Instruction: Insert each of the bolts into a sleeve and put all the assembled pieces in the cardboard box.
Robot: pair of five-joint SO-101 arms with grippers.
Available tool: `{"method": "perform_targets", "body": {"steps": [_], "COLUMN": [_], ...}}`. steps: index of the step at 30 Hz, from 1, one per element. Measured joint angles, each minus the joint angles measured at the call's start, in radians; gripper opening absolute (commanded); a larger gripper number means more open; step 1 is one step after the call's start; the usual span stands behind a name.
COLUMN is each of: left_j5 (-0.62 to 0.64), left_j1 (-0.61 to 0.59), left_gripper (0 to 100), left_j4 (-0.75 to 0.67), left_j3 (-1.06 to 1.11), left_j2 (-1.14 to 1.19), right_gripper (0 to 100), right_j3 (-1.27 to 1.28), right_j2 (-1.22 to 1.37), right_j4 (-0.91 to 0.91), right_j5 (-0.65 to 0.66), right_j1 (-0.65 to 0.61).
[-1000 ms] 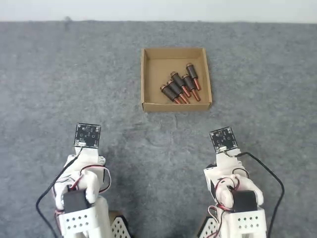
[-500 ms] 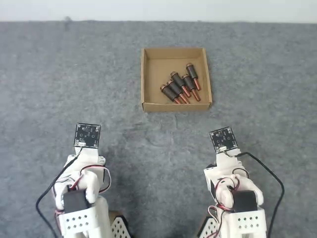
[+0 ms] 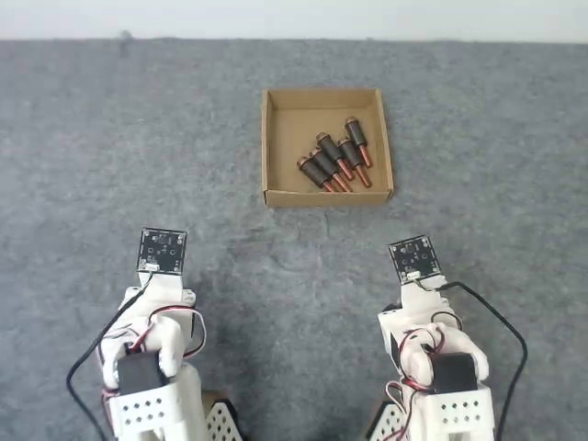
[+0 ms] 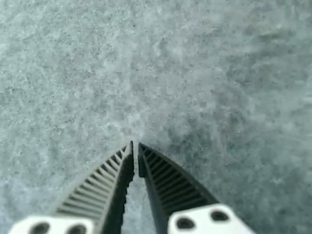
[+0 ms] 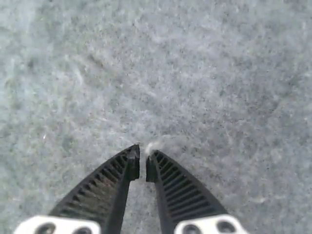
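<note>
Cardboard box [image 3: 294,115]: sat on the grey mat [image 3: 138,138], well apart from both arms.
Assembled pieces [image 3: 335,158]: lay clustered inside the box, each bolt seated in a sleeve as far as could be seen.
Progress: judged complete or nearly so, since every piece visible was boxed.
Left gripper [image 4: 135,148]: jaws pressed almost together, pinching nothing, over bare mat.
Right gripper [image 5: 142,163]: likewise closed up and empty, over mat.

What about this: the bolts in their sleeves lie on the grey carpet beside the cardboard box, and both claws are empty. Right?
Not quite. The high view shows the sleeved bolts inside the cardboard box, not beside it. The left gripper and right gripper are indeed empty.
</note>
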Motion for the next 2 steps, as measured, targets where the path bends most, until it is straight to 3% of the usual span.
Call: {"method": "perform_targets", "body": {"steps": [2], "left_j5": [0.000], "left_j1": [0.000], "left_gripper": [1], "left_j4": [0.000], "left_j3": [0.000], "left_j2": [0.000], "right_gripper": [0.9], "right_j3": [0.000], "right_j2": [0.000], "right_j4": [0.000], "right_j5": [0.000], "right_j1": [0.000]}}
